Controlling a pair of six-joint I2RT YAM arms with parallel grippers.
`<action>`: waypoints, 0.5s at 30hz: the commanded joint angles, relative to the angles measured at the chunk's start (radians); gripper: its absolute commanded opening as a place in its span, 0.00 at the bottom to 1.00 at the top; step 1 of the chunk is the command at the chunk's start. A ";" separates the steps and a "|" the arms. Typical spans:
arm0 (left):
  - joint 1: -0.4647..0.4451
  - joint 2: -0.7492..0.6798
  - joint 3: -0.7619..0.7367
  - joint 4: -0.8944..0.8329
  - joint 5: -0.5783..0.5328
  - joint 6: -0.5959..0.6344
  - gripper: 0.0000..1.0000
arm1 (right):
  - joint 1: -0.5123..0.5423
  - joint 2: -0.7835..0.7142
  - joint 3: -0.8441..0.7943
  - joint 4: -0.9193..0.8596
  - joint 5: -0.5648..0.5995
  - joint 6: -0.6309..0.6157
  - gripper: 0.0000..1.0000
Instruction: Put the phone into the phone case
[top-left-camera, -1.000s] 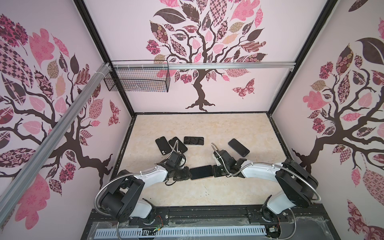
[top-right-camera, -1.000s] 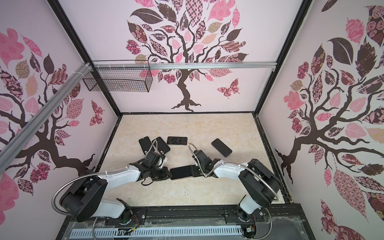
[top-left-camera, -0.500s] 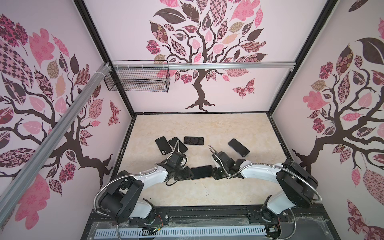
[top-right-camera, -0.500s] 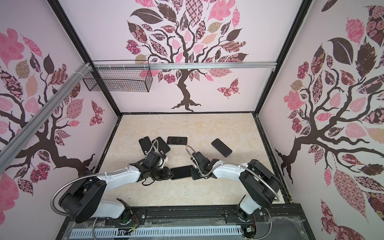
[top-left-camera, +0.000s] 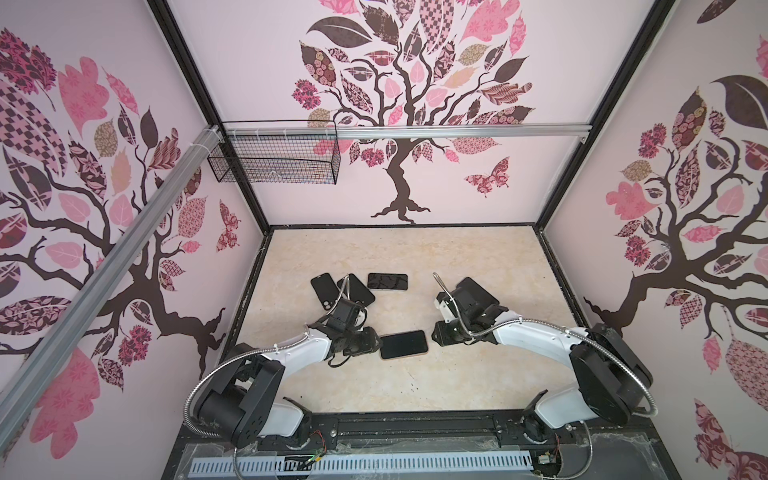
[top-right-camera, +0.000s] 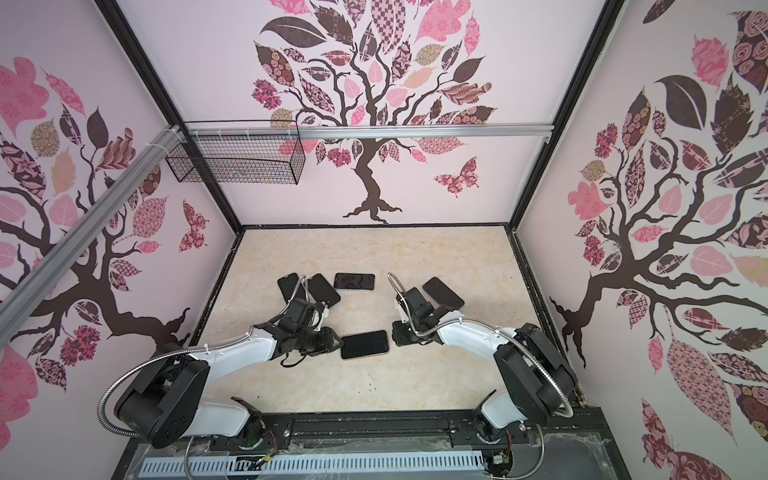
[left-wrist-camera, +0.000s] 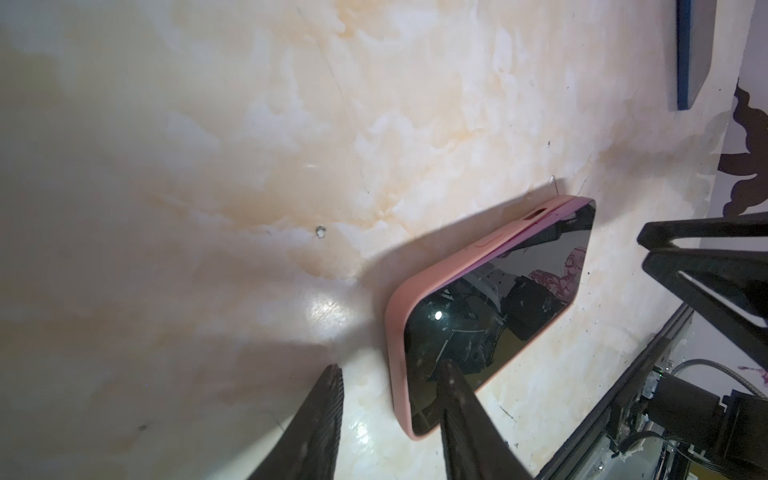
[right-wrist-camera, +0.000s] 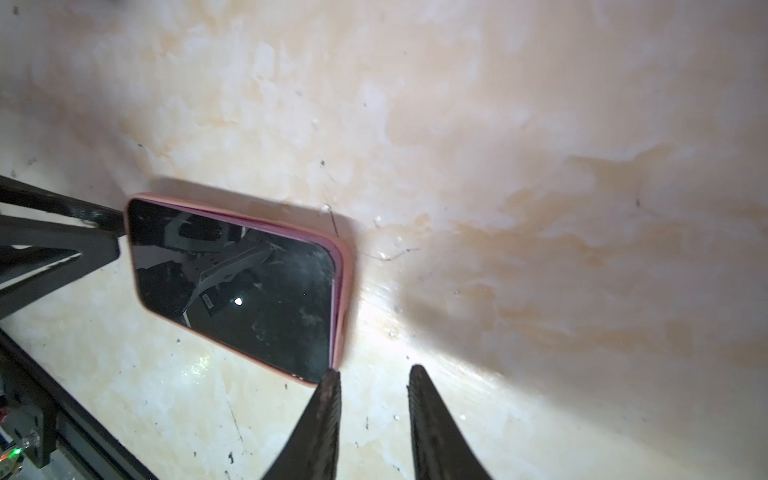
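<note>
Left gripper (left-wrist-camera: 390, 368) has its jaws apart with nothing between them, and we see it low over the table (top-left-camera: 415, 257), just beside the left end of the phone (top-left-camera: 403, 345). In the left wrist view one finger (left-wrist-camera: 457, 415) overlaps the phone's near corner, though we cannot tell whether it touches. Our right gripper (right-wrist-camera: 374, 371) is likewise parted and empty, near the phone's right end; in both top views a thin strip of table shows between them. The phone (top-right-camera: 364, 344) lies flat, screen up, at the middle of the table toward the near side, between the two grippers, and it sits inside the pink case (left-wrist-camera: 399, 307), whose rim wraps its edges. Along one side a darker pink line (right-wrist-camera: 337, 286) shows between screen and rim, so we cannot tell whether it is fully seated there. Farther back lie four dark phones (top-left-camera: 387, 281): three clustered to the far left, two of them close side by side, and one to the far right, partly hidden by our right arm.
</note>
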 joint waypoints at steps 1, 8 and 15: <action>0.005 -0.006 0.059 -0.007 0.010 0.033 0.38 | -0.008 0.016 0.047 0.005 -0.058 -0.043 0.30; 0.005 0.023 0.080 -0.021 0.015 0.038 0.31 | -0.019 0.099 0.085 0.024 -0.107 -0.063 0.28; 0.005 0.018 0.067 -0.026 0.008 0.038 0.29 | -0.024 0.148 0.101 0.026 -0.129 -0.077 0.26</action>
